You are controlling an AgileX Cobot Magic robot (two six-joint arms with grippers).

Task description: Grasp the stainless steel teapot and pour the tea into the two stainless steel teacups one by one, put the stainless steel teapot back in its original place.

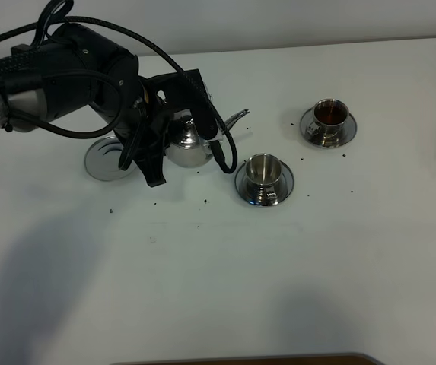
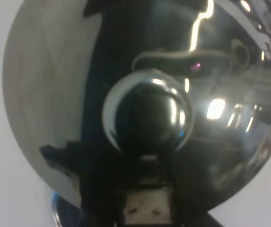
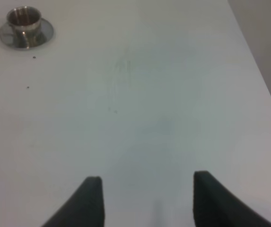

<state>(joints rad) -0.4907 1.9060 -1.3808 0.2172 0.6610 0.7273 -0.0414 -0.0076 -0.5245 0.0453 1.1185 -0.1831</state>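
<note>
The stainless steel teapot (image 1: 187,141) is right of its round steel coaster (image 1: 105,161), the original place, with its thin spout (image 1: 237,118) pointing towards the cups. My left gripper (image 1: 173,137) is shut on the teapot at its handle side. The mirror-finish lid and knob (image 2: 147,111) fill the left wrist view. The nearer teacup (image 1: 264,171) on its saucer looks empty. Reddish-brown tea (image 1: 329,112) shows in the farther teacup (image 1: 329,122). My right gripper (image 3: 147,198) is open over bare table, with one teacup (image 3: 25,26) far off.
Small dark specks (image 1: 205,201) lie scattered on the white table (image 1: 225,274) around the cups and teapot. The left arm and its black cables (image 1: 58,76) cover the table's back left. A brown edge (image 1: 278,359) runs along the front.
</note>
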